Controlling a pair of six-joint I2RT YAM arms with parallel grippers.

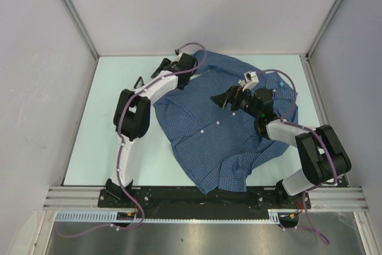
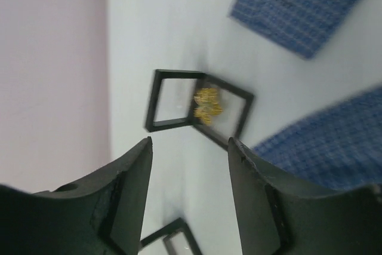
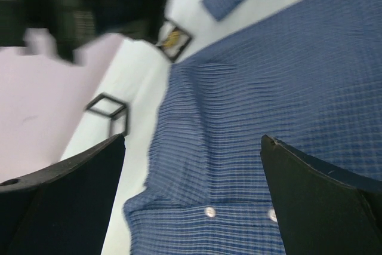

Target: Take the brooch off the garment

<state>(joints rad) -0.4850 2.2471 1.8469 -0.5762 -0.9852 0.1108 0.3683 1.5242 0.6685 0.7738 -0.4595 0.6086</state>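
Left gripper (image 2: pixel 190 144): fingers spread, holding nothing, hovering above the table (image 1: pixel 89 147) just off the garment's far-left edge. It looks obliquely down at an opened black frame case (image 2: pixel 153 100), probably a line-up on the case.

Brooch (image 2: pixel 207 104): a small gold cluster lying inside that case, on the table beside the garment (image 1: pixel 221 129) and not pinned to it. By this layout the removal looks done or nearly done. In the left wrist view its longer dimension runs top to bottom, roughly along the case's fold. The picture is too blurred to tell which end carries the pin.

A second black frame (image 3: pixel 111 119) stands nearby.

Right gripper (image 3: pixel 192 141): spread wide and empty, above the shirt front, not touching the cloth.
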